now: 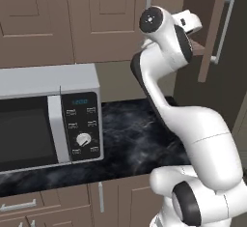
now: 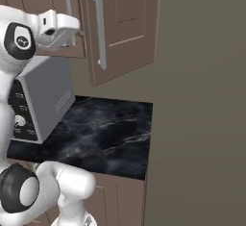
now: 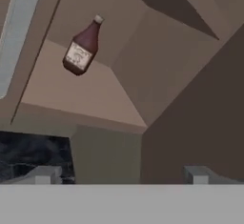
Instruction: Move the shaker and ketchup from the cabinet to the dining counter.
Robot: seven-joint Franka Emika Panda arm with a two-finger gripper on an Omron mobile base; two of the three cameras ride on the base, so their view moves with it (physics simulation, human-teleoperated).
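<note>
End effector point(image 3: 121, 174) with its two fingertips spread wide apart, grasping nothing, raised at the mouth of the open cabinet point(image 3: 143, 51). Ahead of it and well apart, the ketchup point(image 3: 83, 46) stands on the cabinet shelf (pale label facing the hand). Below the end effector lie the black marble table point(image 1: 130, 139) and the microwave point(image 1: 48, 115).

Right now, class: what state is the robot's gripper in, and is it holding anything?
Gripper: open, holding nothing; the ketchup stands apart on the cabinet shelf ahead.
</note>
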